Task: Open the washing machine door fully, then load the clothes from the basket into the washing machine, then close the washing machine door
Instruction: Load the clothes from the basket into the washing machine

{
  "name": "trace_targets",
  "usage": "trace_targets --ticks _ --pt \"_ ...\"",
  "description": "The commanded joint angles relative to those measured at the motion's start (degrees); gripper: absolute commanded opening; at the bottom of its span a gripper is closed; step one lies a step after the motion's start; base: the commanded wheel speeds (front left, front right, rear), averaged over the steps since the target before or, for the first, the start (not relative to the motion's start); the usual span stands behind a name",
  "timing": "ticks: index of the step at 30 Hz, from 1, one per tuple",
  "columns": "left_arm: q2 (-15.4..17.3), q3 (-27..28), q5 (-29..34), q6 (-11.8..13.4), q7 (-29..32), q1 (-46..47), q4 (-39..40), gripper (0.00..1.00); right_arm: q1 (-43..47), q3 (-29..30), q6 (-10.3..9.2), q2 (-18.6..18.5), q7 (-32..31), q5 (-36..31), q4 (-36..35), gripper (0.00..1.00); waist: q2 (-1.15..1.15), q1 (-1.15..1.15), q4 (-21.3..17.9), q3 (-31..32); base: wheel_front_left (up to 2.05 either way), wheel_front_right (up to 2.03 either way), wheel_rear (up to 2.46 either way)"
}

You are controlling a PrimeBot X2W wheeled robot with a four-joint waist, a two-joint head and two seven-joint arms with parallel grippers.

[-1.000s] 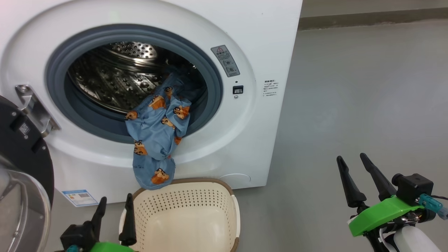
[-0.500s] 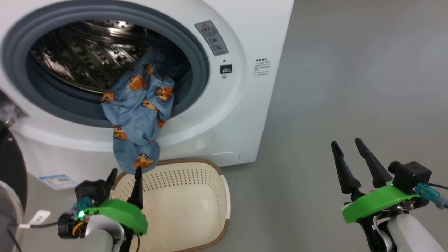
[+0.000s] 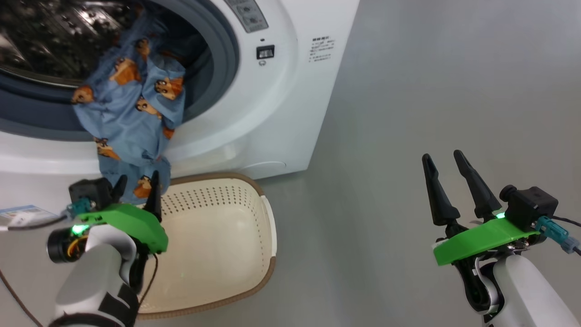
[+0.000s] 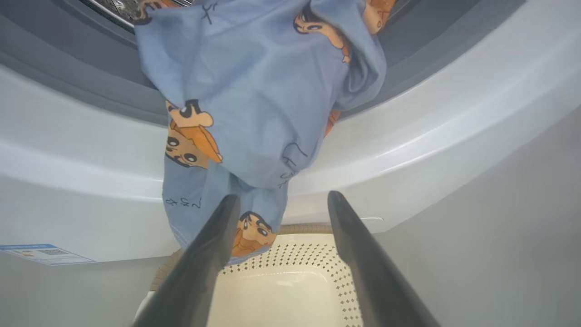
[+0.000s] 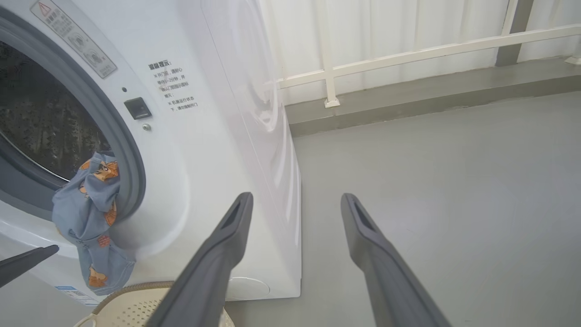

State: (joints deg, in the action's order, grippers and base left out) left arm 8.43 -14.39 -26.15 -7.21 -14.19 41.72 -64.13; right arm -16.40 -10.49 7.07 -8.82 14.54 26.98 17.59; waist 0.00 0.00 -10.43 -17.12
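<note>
Judged past the first step: round mouth of the washing machine (image 3: 281, 113) standing uncovered at the upper left of the head view. Loading only partly done. Light blue clothes (image 3: 127, 104) draped over the grey seal (image 3: 224, 68), upper part inside the drum (image 3: 54, 41), lower part hanging down the white front toward the far rim of the basket (image 3: 268, 254) at lower centre. Inside of the basket bare as far as visible.

Left end effector (image 3: 138, 181) at lower left, fingers apart and gripping nothing. In the left wrist view, one fingertip in front of the hanging hem, the other clear of it; whether touching the cloth, cannot tell. Right end effector (image 3: 441, 156) at lower right, fingers likewise apart and empty, well away from the machine over the grey floor (image 3: 431, 81).

Left to do, by this reading: get the dangling cloth fully into the drum, then swing the door shut. Otherwise a likely risk of fabric caught in the seal.
</note>
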Motion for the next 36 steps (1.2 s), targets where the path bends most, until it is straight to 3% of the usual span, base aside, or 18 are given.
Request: trace_targets --ticks 1,10,22,23,24,25,32,36 --pt "2.6 1.2 -0.1 -0.2 -0.2 2.9 -0.9 1.00 -1.3 -0.4 0.42 0.2 0.5 -1.3 -1.6 1.00 0.00 0.00 -2.1 -3.4 0.00 0.00 0.00" --pt "3.2 3.8 -3.4 0.4 1.9 10.4 -7.3 1.00 -2.7 0.3 0.42 1.6 0.5 -2.1 -2.9 1.00 0.00 0.00 -3.5 -8.4 0.00 0.00 0.00" --pt "5.2 6.1 -5.8 2.2 0.6 14.4 -8.8 1.00 -3.1 0.7 0.42 2.5 0.5 -2.5 -3.1 1.00 0.00 0.00 -4.8 -10.0 0.00 0.00 0.00" --pt "5.4 6.1 -5.8 2.1 0.3 14.5 -8.8 0.34 -3.0 0.8 0.42 2.6 0.5 -2.6 -3.1 1.00 0.00 0.00 -4.8 -10.0 0.00 0.00 0.00" --pt "5.6 6.2 -5.9 2.1 0.0 14.7 -8.7 0.07 -3.0 0.8 0.42 2.6 0.5 -2.7 -3.2 1.00 0.00 0.00 -4.8 -10.0 0.00 0.00 0.00" --pt "5.7 6.2 -5.8 2.0 -0.2 14.8 -8.7 0.00 -3.0 0.9 0.42 2.7 0.5 -2.8 -3.2 1.00 0.00 0.00 -4.7 -9.9 0.00 0.00 0.00" --pt "5.5 5.1 -4.6 1.2 -0.8 14.3 -7.3 0.00 -3.2 0.8 0.42 2.0 0.5 -2.5 -2.6 1.00 0.00 0.00 -3.4 -9.3 0.00 0.00 0.00" --pt "6.0 6.2 -3.5 1.0 -0.8 12.2 -0.7 0.00 -3.0 0.5 0.42 2.1 0.5 -2.3 -2.4 1.00 0.00 0.00 -3.0 -8.3 0.00 0.00 0.00"
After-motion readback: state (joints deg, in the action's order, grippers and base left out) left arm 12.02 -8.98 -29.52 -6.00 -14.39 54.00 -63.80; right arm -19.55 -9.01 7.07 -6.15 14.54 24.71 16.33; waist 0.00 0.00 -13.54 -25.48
